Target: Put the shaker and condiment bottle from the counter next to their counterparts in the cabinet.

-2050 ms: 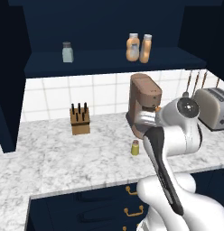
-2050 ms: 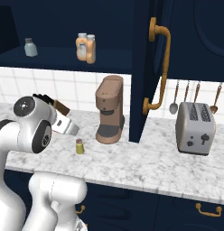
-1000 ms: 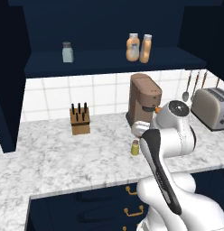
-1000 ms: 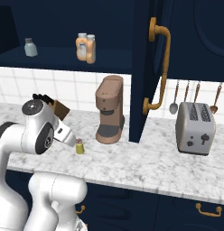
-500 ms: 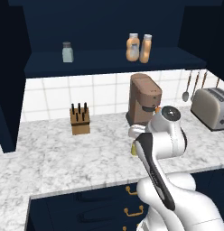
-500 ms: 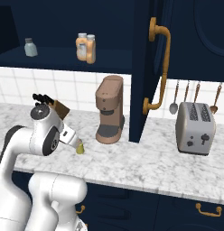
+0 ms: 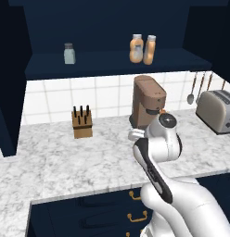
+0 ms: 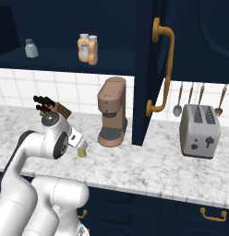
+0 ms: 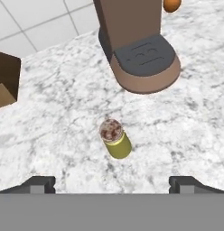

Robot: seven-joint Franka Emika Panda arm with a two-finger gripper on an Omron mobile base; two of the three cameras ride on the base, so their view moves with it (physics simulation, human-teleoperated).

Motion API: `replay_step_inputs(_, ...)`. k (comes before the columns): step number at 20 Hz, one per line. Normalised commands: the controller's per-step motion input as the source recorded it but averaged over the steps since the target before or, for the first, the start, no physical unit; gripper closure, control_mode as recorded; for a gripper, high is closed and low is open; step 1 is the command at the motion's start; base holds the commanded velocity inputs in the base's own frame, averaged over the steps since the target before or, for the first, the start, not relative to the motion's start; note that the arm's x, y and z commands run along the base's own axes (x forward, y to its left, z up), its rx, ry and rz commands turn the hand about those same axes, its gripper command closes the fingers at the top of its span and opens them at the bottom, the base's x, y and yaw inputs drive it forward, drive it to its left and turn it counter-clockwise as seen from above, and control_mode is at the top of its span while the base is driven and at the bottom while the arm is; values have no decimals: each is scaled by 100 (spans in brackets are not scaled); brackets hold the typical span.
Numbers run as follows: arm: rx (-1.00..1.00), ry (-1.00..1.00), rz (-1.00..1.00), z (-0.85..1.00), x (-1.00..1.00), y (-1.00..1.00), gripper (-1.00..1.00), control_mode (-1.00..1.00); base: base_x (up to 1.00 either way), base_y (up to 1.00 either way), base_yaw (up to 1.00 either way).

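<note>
Gripper (image 9: 112,182) spread wide open, nothing between the fingertips (image 9: 39,184), hanging right above the shaker (image 9: 115,138). Yellow-green shaker with a speckled silvery cap, standing upright on the marble desk (image 9: 55,113), just in front of the brown coffee machine (image 9: 134,40), apart from its base. Same shaker peeking out just past the white wrist in the right base view (image 8: 81,151), sitting near the coffee machine (image 8: 111,112).

Up in the navy cabinet (image 7: 112,28), on the open shelf (image 7: 107,62): slim orange condiment bottle (image 7: 150,49) with pale cap, standing right beside the bulbous orange bottle (image 7: 136,47) with the pale label, practically touching. Pale grey-blue shaker with dark cap (image 7: 69,53) well off to the left on that shelf.

Also on the desk: wooden knife block (image 7: 82,121) against the tiled wall, left of the coffee machine, and a silver toaster (image 7: 217,111) at the far right under some hanging utensils (image 7: 199,85). Small orange round thing (image 9: 171,4) at the top edge of the hand view, can't tell what.
</note>
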Motion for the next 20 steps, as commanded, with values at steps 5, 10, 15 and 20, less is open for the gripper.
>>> replay_step_inputs(5,0,0,0,-28,29,0,-100,-100,0,0,0)
replay_step_inputs(10,0,3,0,-34,18,-2,-100,-100,0,0,0)
replay_step_inputs(15,2,2,0,-39,5,-6,-100,-100,0,0,0)
replay_step_inputs(20,2,3,0,-37,4,-4,-100,-100,0,0,0)
